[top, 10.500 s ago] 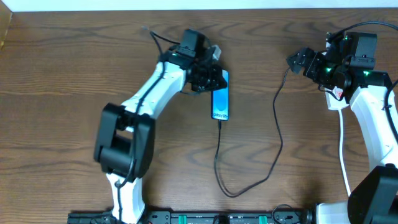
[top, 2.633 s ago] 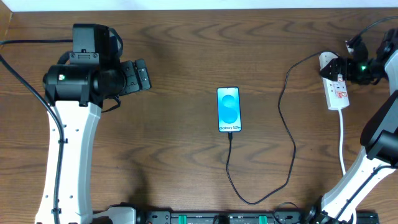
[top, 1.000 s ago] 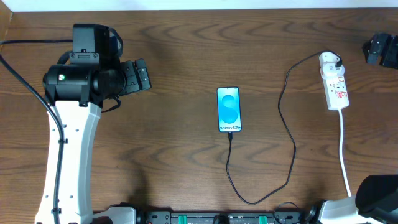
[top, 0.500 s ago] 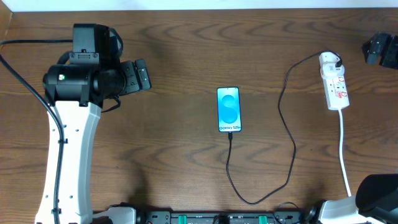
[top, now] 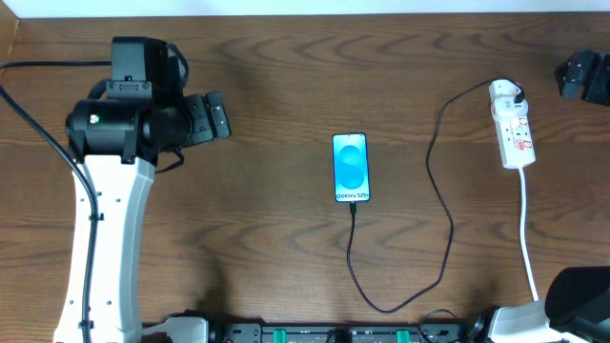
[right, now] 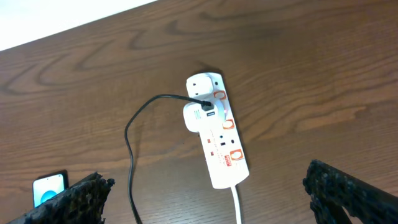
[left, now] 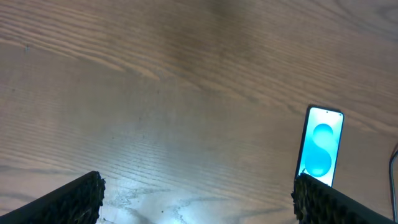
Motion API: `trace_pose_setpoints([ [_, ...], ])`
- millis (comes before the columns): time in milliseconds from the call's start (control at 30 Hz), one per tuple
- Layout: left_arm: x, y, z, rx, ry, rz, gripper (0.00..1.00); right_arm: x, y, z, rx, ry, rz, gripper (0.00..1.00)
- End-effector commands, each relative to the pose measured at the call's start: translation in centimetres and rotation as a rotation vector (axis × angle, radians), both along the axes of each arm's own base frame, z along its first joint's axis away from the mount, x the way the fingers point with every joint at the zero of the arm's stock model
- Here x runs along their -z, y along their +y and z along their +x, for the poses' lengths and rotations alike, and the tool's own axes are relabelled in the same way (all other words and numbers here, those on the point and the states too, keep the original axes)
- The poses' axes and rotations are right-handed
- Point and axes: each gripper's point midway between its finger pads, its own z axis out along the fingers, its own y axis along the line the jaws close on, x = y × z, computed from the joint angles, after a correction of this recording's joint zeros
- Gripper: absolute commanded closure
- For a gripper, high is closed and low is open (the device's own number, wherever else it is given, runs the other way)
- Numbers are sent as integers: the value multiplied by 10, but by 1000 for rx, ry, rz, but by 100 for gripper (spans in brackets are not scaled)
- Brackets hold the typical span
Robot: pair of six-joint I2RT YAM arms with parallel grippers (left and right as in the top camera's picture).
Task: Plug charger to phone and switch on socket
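Dark wooden table [top: 286, 257], seen from overhead: the phone [top: 351, 169] lies face up with its screen lit. The charger [top: 428, 164] enters the phone's near edge and loops to its right, up to the socket [top: 513, 129]. The right wrist view shows a white adapter [right: 199, 116] seated in the socket. The left gripper [left: 199, 202] and right gripper [right: 208, 186] both hang spread wide and empty, well apart from the phone.

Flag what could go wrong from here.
The thin black charger cable lies in a slack loop between the blue-screened smartphone and the white power strip; the right end effector passing low could snag it and unplug the phone. The strip's switch position is unreadable here, so power may be off.
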Motion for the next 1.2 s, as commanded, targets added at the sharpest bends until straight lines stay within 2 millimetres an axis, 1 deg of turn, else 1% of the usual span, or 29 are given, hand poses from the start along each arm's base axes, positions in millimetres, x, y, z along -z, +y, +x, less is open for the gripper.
trace_pose_setpoints([
  [0, 3, -2, -23, 21, -2, 23, 3, -1, 3, 0, 1, -2, 15, 1],
  [100, 12, -2, -34, 27, -40, 45, 4, -1, 3, 0, 1, -2, 15, 1],
  [233, 31, -1, -41, 23, -137, 47, 4, -1, 3, 0, 1, -2, 15, 1],
  [267, 40, 0, -43, 19, -185, 47, 4, -1, 3, 0, 1, -2, 15, 1],
  [367, 54, 0, -44, 16, -281, 40, 3, -1, 3, 0, 1, -2, 15, 1],
  [400, 61, 0, -46, 14, -363, 34, 3, -1, 3, 0, 1, -2, 15, 1],
  [433, 63, 0, -47, 13, -405, 30, 3, -1, 3, 0, 1, -2, 15, 1],
  [533, 65, -4, -53, 24, -557, -3, 4, -1, 3, 0, 1, -2, 15, 1],
  [633, 59, -4, -59, 20, -724, -14, 4, -1, 3, 0, 1, -2, 15, 1],
  [667, 55, -2, -63, 14, -825, -16, 3, -1, 3, 0, 1, -2, 15, 1],
  [733, 51, 0, -68, 4, -915, -17, 3, -1, 3, 0, 1, -2, 15, 1],
  [900, 48, 8, -76, -35, -1085, -9, 3, -1, 3, 0, 1, -2, 15, 1],
  [1033, 52, 16, -81, -65, -1187, 1, 3, -1, 3, 0, 1, -2, 15, 1],
  [1167, 56, 22, -85, -85, -1182, 16, 3, -1, 3, 0, 1, -2, 15, 1],
])
